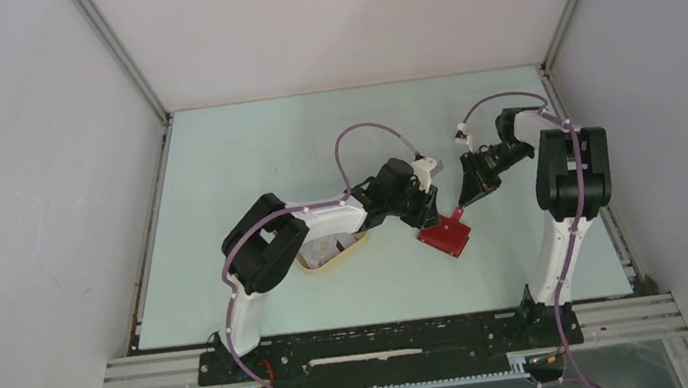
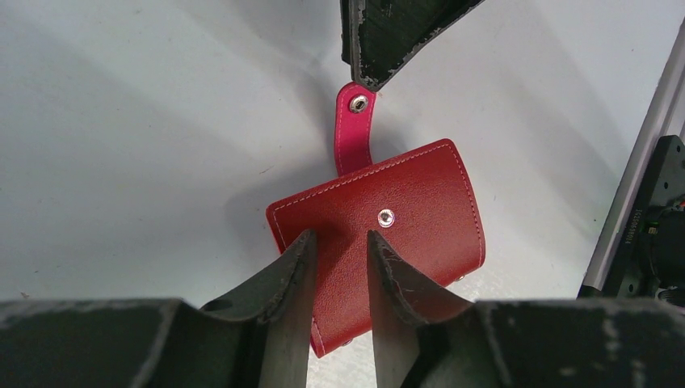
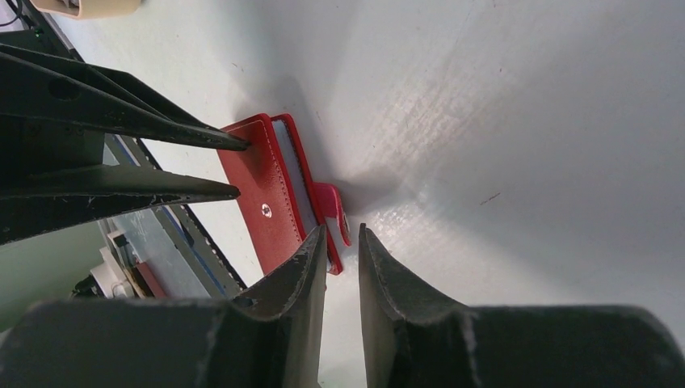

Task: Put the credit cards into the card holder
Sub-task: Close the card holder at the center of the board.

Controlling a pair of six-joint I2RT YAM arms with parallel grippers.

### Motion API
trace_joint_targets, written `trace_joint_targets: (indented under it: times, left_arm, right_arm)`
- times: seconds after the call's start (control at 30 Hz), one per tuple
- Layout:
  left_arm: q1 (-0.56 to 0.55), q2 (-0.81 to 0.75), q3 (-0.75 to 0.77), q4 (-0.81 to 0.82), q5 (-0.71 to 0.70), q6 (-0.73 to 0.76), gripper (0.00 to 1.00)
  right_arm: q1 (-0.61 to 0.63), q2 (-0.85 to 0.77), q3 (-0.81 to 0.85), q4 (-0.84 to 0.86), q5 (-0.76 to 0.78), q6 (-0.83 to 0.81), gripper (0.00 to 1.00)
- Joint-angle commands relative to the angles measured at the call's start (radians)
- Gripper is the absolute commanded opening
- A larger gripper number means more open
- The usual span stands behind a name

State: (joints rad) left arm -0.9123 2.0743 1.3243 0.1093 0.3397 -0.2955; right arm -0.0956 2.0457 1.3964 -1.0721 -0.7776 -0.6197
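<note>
Left wrist view: red leather folding card holder [image 2: 404, 218] flat on white table [image 2: 121, 121] beneath narrow left claw [image 2: 338, 242]; snap tab [image 2: 353, 133] points away, meeting narrow right claw [image 3: 343, 230], grip unclear.

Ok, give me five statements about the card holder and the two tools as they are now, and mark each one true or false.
1. The card holder is red and its snap tab is undone. True.
2. The card holder lies in the beige tray. False: it lies on the table, to the right of the tray in the top view.
3. The left tool has its fingers over the holder's outer face. True.
4. The right tool is far from the holder, at the table's back edge. False: it is right at the snap tab.
5. The card holder is spread open, pockets up. False: it is folded, outer face up.
</note>
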Motion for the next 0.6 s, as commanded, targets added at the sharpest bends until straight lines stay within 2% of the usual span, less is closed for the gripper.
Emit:
trace_joint_targets:
  times: [0.0,0.2,0.37,0.43,0.57]
  left_arm:
    - [-0.001,0.011,0.018,-0.026,0.003,0.024,0.35]
    - [0.000,0.011,0.018,-0.026,0.003,0.025,0.35]
    - [0.000,0.014,0.018,-0.026,0.005,0.027,0.35]
    - [0.000,0.013,0.018,-0.026,0.005,0.027,0.35]
    - [0.001,0.012,0.018,-0.026,0.005,0.027,0.34]
  right_arm:
    - [0.010,0.016,0.029,-0.022,0.011,-0.026,0.29]
    - [0.014,0.023,0.029,-0.025,0.015,-0.037,0.27]
    - [0.019,0.031,0.033,-0.038,0.012,-0.053,0.20]
    - [0.020,0.034,0.036,-0.046,0.011,-0.061,0.15]
    - [0.020,0.027,0.038,-0.056,0.009,-0.079,0.00]
